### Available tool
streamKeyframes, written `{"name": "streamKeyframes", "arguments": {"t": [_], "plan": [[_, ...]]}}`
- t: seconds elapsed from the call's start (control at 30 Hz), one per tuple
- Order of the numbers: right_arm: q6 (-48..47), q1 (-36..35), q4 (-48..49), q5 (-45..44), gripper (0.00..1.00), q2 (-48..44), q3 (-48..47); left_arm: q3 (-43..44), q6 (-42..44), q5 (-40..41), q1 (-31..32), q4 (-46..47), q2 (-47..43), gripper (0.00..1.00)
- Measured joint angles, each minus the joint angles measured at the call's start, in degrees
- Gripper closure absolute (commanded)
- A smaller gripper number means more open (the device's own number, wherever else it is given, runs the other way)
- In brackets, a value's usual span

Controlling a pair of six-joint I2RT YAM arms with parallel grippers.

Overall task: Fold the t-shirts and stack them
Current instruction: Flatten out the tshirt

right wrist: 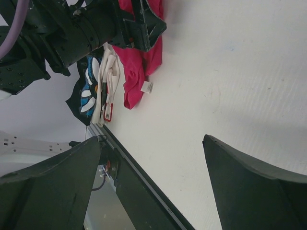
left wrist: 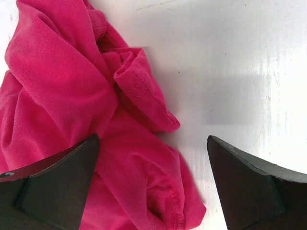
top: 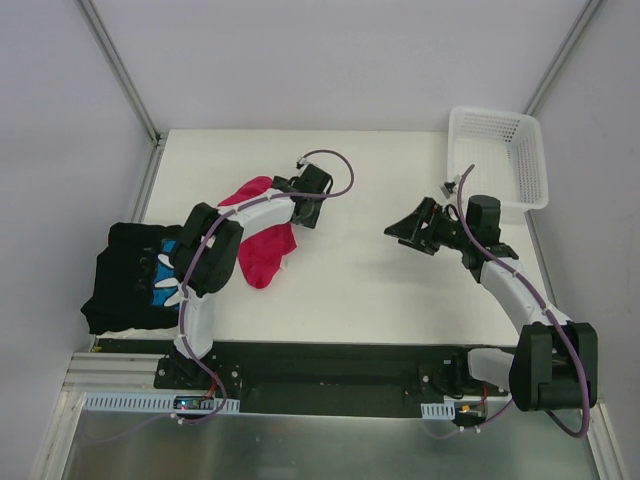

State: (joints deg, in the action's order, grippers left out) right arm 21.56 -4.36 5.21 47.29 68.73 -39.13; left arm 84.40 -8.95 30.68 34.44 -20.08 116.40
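A crumpled crimson-pink t-shirt (top: pixel 264 252) lies left of the table's middle. My left gripper (top: pixel 298 205) is open just above its far right edge. In the left wrist view the shirt (left wrist: pixel 62 86) fills the left side, and its hem lies between the spread fingers of the left gripper (left wrist: pixel 153 191). A black t-shirt with blue-and-white print (top: pixel 130 275) lies on a stack at the table's left edge. The right wrist view shows this black shirt (right wrist: pixel 86 98) with white and red edges (right wrist: pixel 108 91) under it. My right gripper (top: pixel 405 228) is open and empty above bare table right of centre.
A white plastic lattice basket (top: pixel 500 155) stands at the back right corner. The left arm's elbow (top: pixel 210 250) hangs over the pink shirt's left part. The black front rail (right wrist: pixel 144 187) runs along the table's near edge.
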Motion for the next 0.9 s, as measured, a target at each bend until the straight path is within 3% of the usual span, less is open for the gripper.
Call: {"name": "streamKeyframes", "arguments": {"t": [0.2, 0.53, 0.9], "plan": [[0.0, 0.2, -0.2, 0.1, 0.12, -0.2, 0.6, 0.0, -0.9, 0.9, -1.6, 0.0, 1.8, 0.15], [0.0, 0.4, -0.2, 0.3, 0.13, -0.2, 0.6, -0.4, -1.5, 4.3, -6.4, -1.2, 1.8, 0.19], [0.2, 0.4, 1.1, 0.6, 0.16, 1.0, 1.0, 9.3, 0.2, 3.7, -6.6, -2.4, 4.7, 0.23]]}}
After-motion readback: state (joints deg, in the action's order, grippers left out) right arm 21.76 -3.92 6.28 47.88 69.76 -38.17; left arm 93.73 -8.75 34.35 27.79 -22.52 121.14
